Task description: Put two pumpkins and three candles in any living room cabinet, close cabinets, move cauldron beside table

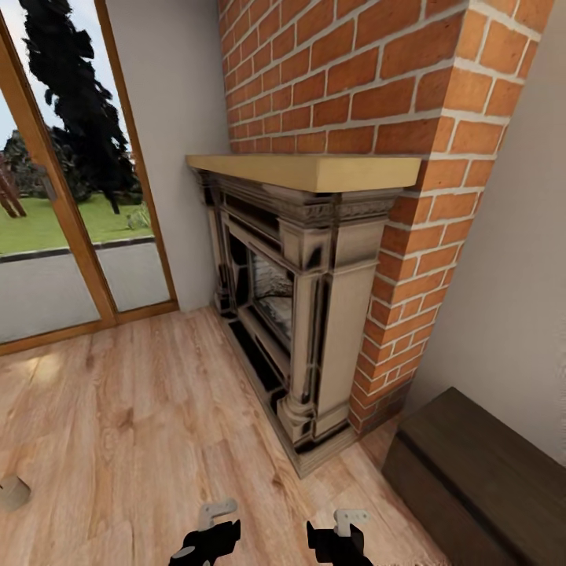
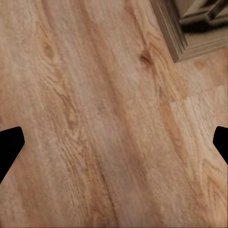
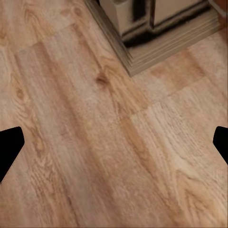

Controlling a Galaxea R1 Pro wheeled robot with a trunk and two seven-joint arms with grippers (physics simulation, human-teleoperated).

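Travelling between pickups, both grippers, left (image 1: 206, 533) and right (image 1: 339, 534), hang spread and empty over floor (image 1: 118, 409); cabinet (image 1: 479, 472) at four o'clock; next, locate pumpkins or candles.

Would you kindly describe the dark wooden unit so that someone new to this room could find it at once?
Start at the tall red-brick chimney breast with its pale wooden mantel shelf. Follow the brick down to the light plank floor and step to the side away from the glass doors. There stands the long, low dark-brown wooden cabinet, the darkest, flat-topped piece against the pale wall.
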